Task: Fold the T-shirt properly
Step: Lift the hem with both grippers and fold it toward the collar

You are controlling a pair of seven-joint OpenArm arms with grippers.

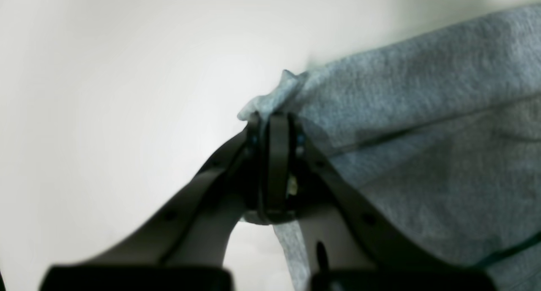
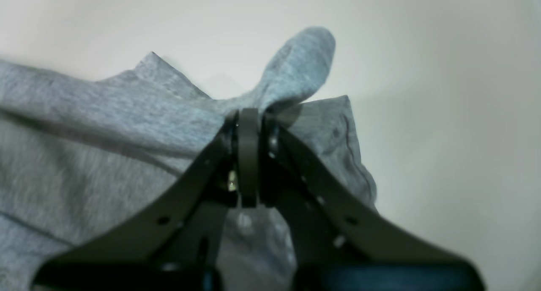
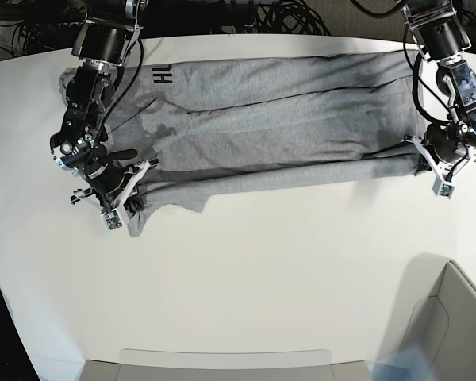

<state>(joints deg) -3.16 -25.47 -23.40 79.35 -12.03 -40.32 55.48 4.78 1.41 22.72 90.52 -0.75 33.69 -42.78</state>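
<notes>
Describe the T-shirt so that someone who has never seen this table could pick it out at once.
Start at the white table and look along its far edge, between the two arms. The T-shirt lies there as a long heather-grey band, with the left gripper and the right gripper each shut on one end. It is the only cloth in view, and black block letters show at one far corner.

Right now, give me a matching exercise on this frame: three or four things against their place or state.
Things:
1. left end effector
2. right end effector
3. T-shirt
4. black lettering

States:
A. stretched sideways across the white table
B. clamped on fabric, base view's right
C. at the shirt's far corner, base view's left
D. clamped on fabric, base view's left

Pairs: 1-B, 2-D, 3-A, 4-C
</notes>
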